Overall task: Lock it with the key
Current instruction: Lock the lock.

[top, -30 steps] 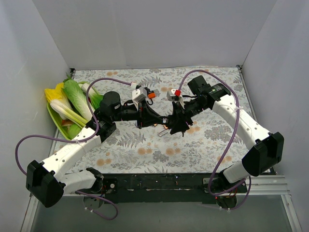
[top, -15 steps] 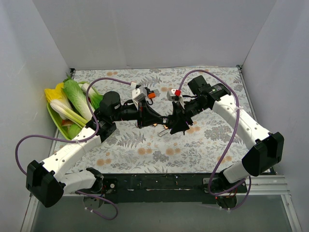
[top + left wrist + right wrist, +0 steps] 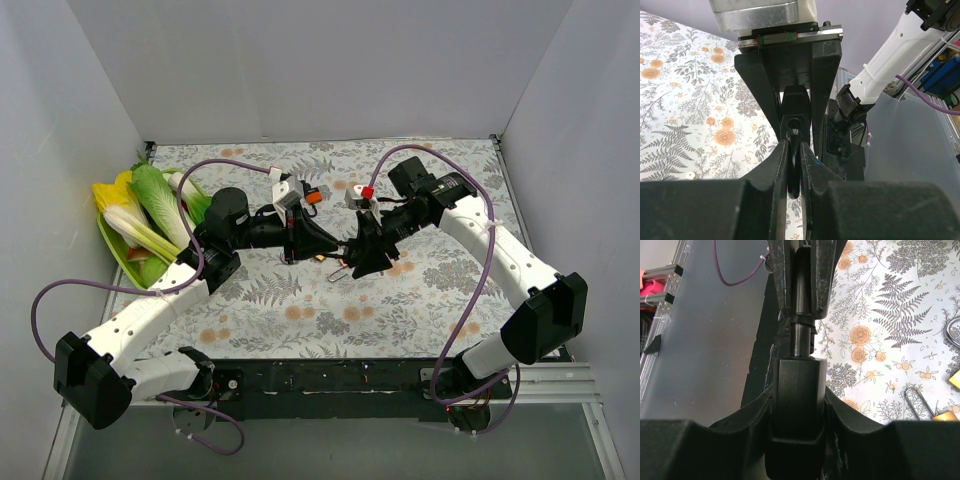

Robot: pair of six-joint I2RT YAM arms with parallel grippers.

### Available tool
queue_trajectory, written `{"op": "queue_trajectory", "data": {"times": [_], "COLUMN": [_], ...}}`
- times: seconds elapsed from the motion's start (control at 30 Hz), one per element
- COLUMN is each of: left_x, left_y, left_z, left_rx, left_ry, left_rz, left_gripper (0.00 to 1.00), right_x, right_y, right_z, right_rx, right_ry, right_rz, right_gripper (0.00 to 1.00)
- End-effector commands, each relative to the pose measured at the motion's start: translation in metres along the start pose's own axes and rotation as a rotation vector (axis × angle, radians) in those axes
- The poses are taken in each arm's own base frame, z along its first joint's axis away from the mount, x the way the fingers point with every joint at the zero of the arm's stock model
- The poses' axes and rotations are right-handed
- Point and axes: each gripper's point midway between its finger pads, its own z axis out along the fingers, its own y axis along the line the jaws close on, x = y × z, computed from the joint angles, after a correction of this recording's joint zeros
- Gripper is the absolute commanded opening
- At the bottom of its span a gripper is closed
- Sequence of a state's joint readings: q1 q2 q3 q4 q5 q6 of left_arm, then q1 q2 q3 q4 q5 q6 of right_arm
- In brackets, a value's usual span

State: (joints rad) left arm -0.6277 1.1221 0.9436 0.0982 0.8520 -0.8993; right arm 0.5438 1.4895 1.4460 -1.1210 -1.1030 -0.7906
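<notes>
Fern-print table [image 3: 300, 310]: green tray [image 3: 118, 252] of leafy vegetables [image 3: 155, 195] at left edge; metal wire loop [image 3: 917, 397] near middle.

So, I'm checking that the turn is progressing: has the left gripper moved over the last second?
No, not visibly: in the top view the left gripper has stayed in the same place.

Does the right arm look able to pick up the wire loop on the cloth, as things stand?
Probably not yet. The right tool is shut on the black lock, so it is occupied. The wire loop itself lies close, uncovered on the cloth.
</notes>
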Motion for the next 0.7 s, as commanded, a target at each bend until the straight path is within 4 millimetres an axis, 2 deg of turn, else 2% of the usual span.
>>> {"op": "queue_trajectory", "data": {"times": [0.0, 0.23, 0.33, 0.5, 0.53, 0.57, 0.67], "left_x": [-0.018, -0.008, 0.000, 0.035, 0.040, 0.052, 0.070], "left_y": [-0.005, -0.006, -0.007, -0.017, -0.018, -0.014, -0.011], "left_z": [-0.001, 0.005, 0.011, 0.026, 0.027, 0.027, 0.027], "left_rx": [0.009, 0.052, 0.067, 0.118, 0.122, 0.112, 0.116], "left_ry": [-0.036, -0.007, 0.006, 0.066, 0.076, 0.095, 0.127], "left_rz": [0.044, 0.037, 0.033, -0.009, -0.016, -0.041, -0.081], "left_gripper": [0.01, 0.00, 0.00, 0.00, 0.00, 0.00, 0.00], "right_x": [-0.027, -0.034, -0.044, -0.068, -0.070, -0.079, -0.087], "right_y": [0.012, 0.013, 0.014, 0.002, -0.005, -0.007, -0.012], "right_z": [-0.004, 0.002, 0.008, 0.016, 0.017, 0.014, 0.016], "right_rx": [-0.036, -0.069, -0.096, -0.092, -0.086, -0.072, -0.091], "right_ry": [-0.067, -0.079, -0.093, -0.117, -0.116, -0.119, -0.130], "right_rz": [-0.081, -0.096, -0.126, -0.193, -0.188, -0.216, -0.209], "right_gripper": [0.01, 0.01, 0.01, 0.01, 0.01, 0.01, 0.01]}}
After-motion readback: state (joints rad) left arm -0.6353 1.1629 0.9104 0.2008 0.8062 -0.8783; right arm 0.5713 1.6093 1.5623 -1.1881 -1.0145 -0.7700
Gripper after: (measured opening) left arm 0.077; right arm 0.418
